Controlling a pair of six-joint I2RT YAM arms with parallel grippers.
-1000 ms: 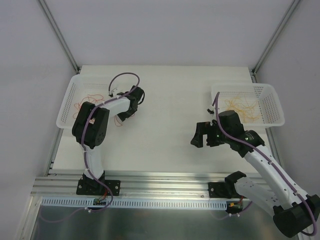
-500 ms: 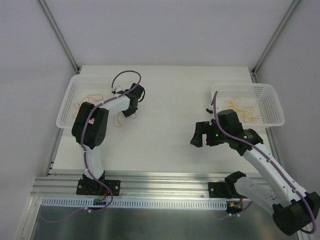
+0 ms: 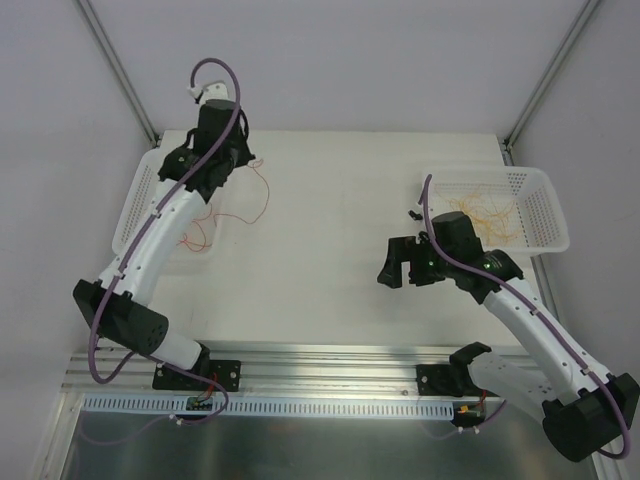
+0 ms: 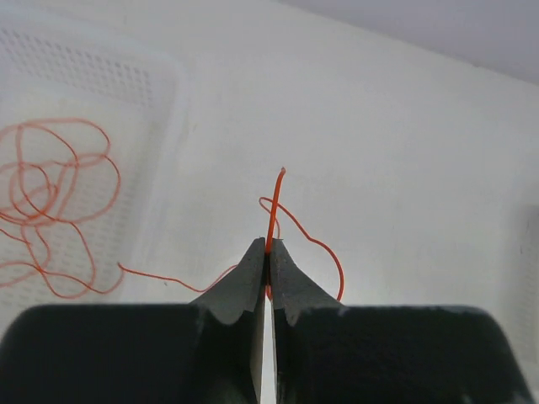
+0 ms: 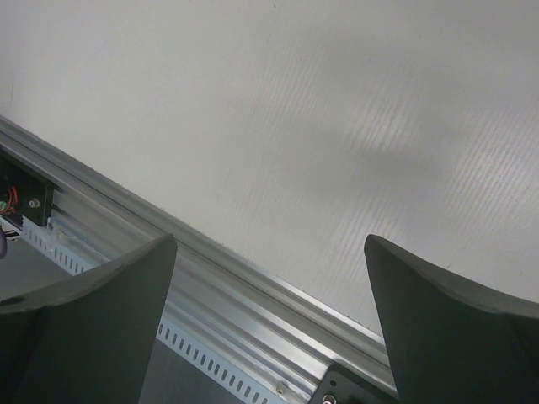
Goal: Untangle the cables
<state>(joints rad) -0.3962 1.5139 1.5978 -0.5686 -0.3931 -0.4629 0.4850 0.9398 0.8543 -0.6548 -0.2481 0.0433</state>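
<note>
My left gripper (image 3: 240, 160) is raised over the table's far left, beside the left basket (image 3: 130, 215). It is shut on a thin red-orange cable (image 4: 274, 202), whose end sticks up out of the closed fingertips (image 4: 269, 246). That cable (image 3: 266, 195) hangs down in loops and trails back towards the basket, where a red-orange tangle (image 4: 50, 194) lies. Paler yellow-orange cables (image 3: 490, 215) lie in the right basket (image 3: 545, 185). My right gripper (image 3: 395, 265) hovers open, left of that basket, with nothing between its fingers (image 5: 101, 311).
An aluminium rail (image 5: 219, 278) runs along the table's near edge, below my right gripper. The white left basket's rim (image 4: 181, 84) lies just left of the held cable. Metal frame posts (image 3: 120, 70) stand at the back corners.
My left gripper has shut on the red-orange cable and risen towards the back, lifting the cable's end off the table beside the left basket. The right arm has hardly moved.
</note>
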